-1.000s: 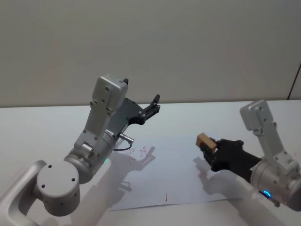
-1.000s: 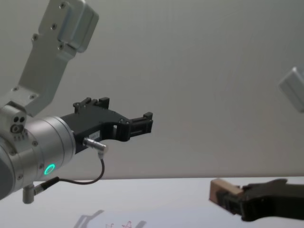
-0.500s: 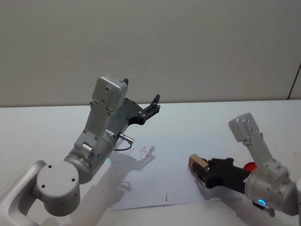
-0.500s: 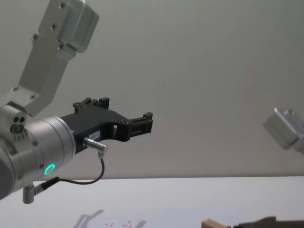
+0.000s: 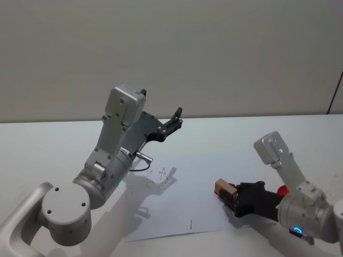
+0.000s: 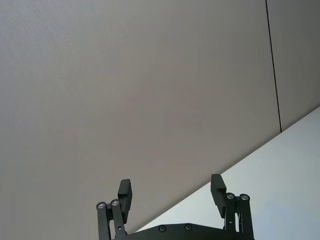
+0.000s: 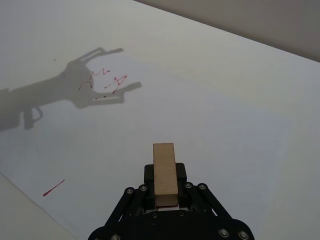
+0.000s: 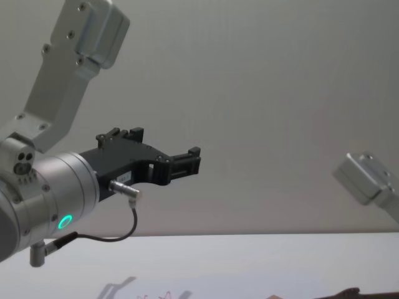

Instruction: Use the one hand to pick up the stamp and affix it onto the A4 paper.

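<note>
Head view: right claw [image 5: 230, 194] tight around the stamp [image 5: 225, 188] over the A4 paper [image 5: 182, 206]; left claw [image 5: 178, 118] agape, aloft.

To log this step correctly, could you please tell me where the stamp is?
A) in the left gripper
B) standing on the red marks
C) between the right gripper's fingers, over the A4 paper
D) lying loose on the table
C: the stamp is clamped in the right gripper over the A4 paper, while the left gripper hangs raised, open and empty.
</note>
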Controlling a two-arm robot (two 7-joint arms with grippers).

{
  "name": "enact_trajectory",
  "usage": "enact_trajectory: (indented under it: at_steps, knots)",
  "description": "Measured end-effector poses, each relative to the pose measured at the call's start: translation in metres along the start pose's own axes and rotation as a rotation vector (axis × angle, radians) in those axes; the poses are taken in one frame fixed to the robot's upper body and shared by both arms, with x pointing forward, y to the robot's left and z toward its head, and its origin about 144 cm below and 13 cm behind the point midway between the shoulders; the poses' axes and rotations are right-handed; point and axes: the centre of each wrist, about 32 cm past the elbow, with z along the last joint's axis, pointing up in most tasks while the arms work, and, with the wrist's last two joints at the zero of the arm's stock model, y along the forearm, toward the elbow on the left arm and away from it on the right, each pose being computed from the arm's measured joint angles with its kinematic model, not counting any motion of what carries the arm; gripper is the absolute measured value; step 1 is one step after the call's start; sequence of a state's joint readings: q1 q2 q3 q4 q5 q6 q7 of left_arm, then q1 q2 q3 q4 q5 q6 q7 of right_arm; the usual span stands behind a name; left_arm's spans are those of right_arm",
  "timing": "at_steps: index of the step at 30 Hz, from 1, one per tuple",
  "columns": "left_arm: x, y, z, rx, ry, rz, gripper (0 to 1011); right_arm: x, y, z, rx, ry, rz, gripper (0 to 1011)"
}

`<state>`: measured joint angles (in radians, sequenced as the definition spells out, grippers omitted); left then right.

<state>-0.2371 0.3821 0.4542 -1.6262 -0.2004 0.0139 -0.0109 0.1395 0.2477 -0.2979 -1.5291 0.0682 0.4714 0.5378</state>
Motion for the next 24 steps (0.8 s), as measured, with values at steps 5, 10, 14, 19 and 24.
enact_trajectory:
  at_steps: [5, 10, 14, 19, 24]
  knots:
    - [0.0, 0.0, 0.0, 0.0, 0.0, 0.0, 1001, 0.001, 0.001, 0.006, -0.003, -0.058, -0.008, 217]
    - [0.0, 0.0, 0.0, 0.0, 0.0, 0.0, 1001, 0.002, 0.002, 0.017, 0.02, -0.125, -0.016, 217]
    - [0.0, 0.0, 0.0, 0.0, 0.0, 0.0, 1001, 0.002, 0.001, 0.028, 0.048, -0.17, -0.026, 217]
    - [0.0, 0.0, 0.0, 0.0, 0.0, 0.0, 1001, 0.002, -0.004, 0.043, 0.099, -0.22, -0.051, 217]
    - [0.0, 0.0, 0.0, 0.0, 0.0, 0.0, 1001, 0.003, -0.013, 0.054, 0.148, -0.246, -0.098, 217]
